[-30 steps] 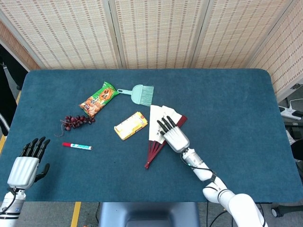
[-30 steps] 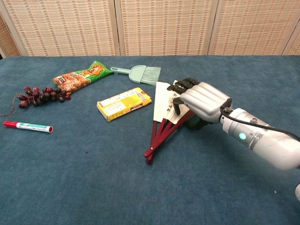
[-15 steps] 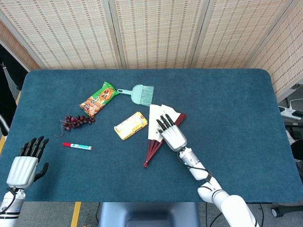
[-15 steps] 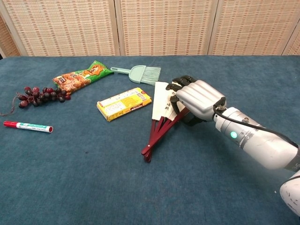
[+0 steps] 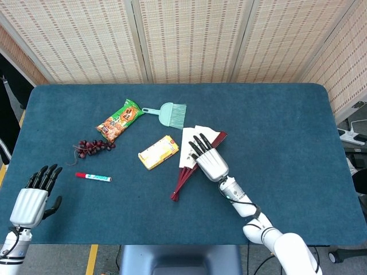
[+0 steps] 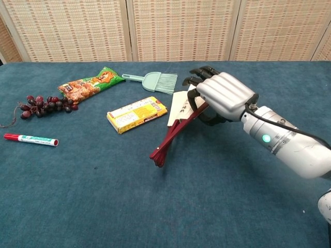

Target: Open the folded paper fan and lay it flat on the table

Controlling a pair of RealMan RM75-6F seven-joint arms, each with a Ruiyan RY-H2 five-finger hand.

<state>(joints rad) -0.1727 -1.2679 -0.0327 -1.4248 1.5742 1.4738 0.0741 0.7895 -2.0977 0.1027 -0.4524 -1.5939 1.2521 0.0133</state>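
The paper fan has dark red ribs and white paper, and is only narrowly spread. Its pivot end sits low near the table toward me, while its paper end is raised at a slant. My right hand grips the fan's upper part, with the fingers stretched over the paper and the thumb under the ribs; in the chest view the right hand hides most of the paper. My left hand is open with fingers apart at the table's front left edge, away from the fan.
A yellow box lies just left of the fan. A green hand brush and a snack bag lie behind it. Grapes and a marker are further left on the blue table.
My right hand has lifted the fan's paper end off the table. The ribs have drawn closer together and the pivot end has slid slightly left. The left hand has barely moved.
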